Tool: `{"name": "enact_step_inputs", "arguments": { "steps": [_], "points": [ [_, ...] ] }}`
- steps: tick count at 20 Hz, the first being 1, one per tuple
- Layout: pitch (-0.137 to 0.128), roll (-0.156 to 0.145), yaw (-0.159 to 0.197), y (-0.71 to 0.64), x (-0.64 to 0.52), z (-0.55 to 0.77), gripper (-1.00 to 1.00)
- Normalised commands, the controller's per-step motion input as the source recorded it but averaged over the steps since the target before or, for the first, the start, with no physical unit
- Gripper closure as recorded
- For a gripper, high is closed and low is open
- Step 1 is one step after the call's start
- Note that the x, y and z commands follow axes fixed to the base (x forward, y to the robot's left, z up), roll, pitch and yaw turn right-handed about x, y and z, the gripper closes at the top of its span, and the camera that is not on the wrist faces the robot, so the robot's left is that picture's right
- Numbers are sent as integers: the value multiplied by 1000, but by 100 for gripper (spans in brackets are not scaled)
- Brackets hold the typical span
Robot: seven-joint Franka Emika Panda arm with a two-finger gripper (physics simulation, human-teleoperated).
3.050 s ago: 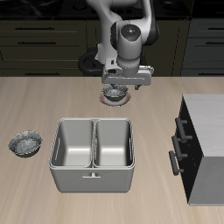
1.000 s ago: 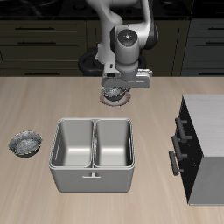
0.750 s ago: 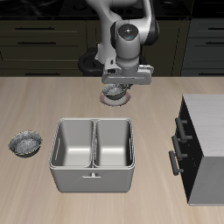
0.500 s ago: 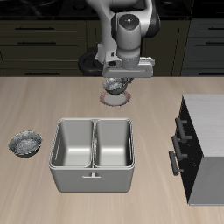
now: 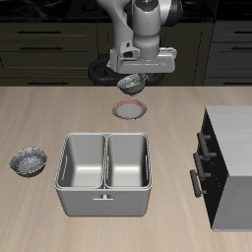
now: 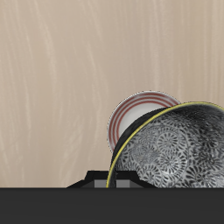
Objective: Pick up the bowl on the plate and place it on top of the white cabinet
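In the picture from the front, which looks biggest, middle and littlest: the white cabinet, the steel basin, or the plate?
Largest to smallest as they look in the exterior view:
1. The white cabinet and the steel basin look about alike; the cabinet is cut off by the picture's edge, so I can't rank them.
2. The plate, clearly the littlest, though it sits farther back.

From where I stand, no writing, label, brand, number or sign can be read anywhere, in either view; only patterns show, and nothing among them spells a word.
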Motion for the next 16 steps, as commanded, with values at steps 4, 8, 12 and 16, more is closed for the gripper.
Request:
{"name": "enact_step_inputs", "arguments": {
  "steps": [4,8,12,16],
  "points": [
    [-85,7,32,100,72,456,100],
    [-48,-3,19,69,145,421,100],
    [-96,15,10,98,-33,565,100],
    [-72,10,22,72,-13,436,100]
  ]
}}
